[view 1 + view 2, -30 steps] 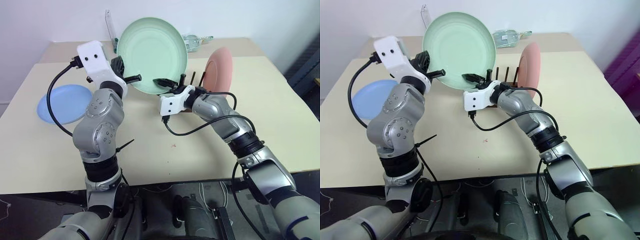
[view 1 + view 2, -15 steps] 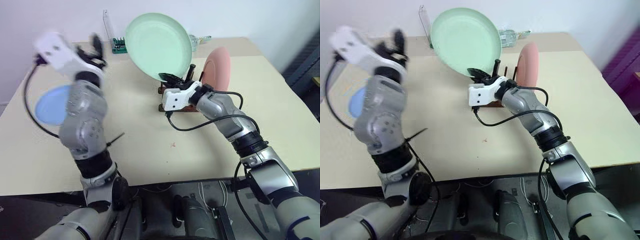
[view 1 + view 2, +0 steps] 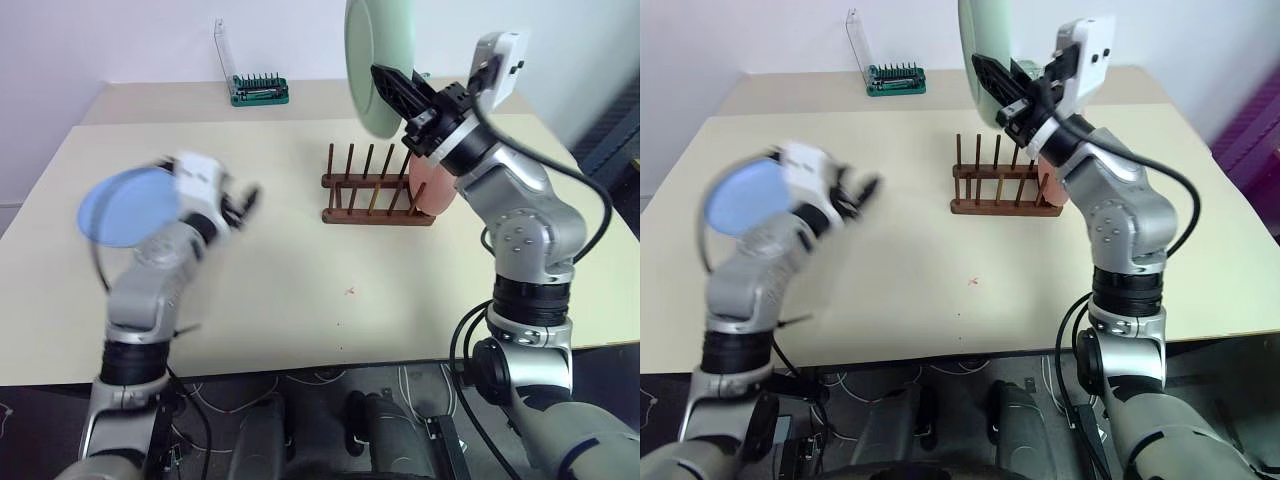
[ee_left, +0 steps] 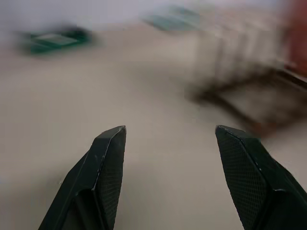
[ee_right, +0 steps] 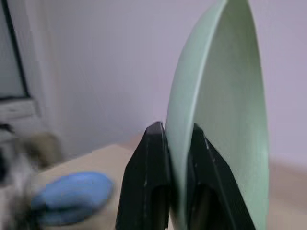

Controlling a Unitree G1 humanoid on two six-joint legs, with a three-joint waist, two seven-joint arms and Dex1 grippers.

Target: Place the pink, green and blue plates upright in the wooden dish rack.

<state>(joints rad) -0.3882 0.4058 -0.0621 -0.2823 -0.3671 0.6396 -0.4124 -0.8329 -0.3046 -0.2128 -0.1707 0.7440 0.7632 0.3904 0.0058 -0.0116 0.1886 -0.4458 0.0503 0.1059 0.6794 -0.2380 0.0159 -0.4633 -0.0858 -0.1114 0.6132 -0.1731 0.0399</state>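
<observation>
The right hand (image 5: 176, 158) gripped the green plate (image 3: 372, 60) by its rim, on edge above the wooden rack (image 3: 375, 190), where the pink plate (image 3: 432, 188) stood at the right end, while the left hand (image 4: 175, 158) hung open over the bench (image 3: 330, 290) near the flat blue plate (image 3: 125, 205).

Silver-grey jointed arms with black loose cables, white wrist housings and black two-fingered grippers
</observation>
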